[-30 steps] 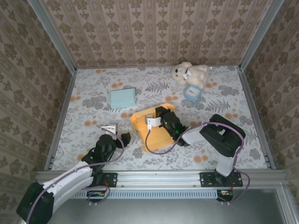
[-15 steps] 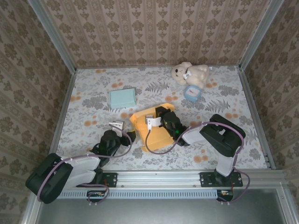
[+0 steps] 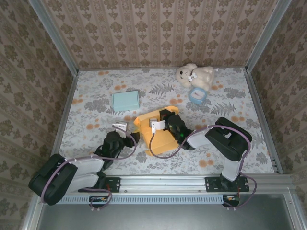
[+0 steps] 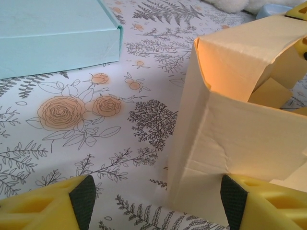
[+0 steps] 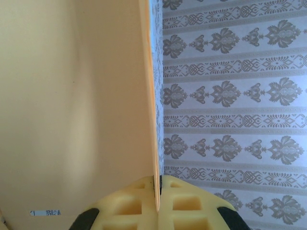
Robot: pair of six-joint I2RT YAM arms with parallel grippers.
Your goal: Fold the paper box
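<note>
Both cropped: right hand (image 5: 157,189) pinches paper box (image 3: 145,122) wall, left hand (image 4: 157,199) spread wide.

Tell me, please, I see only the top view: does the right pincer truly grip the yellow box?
Observer: Yes, the right wrist view shows the right pincer shut on a thin wall of the paper box.
Operator: And the other one?
Observer: The left pincer is open, with the box's near corner between its pads, not pinched.
Operator: Is that wall smooth?
Observer: No, creases run beside that corner.
</note>
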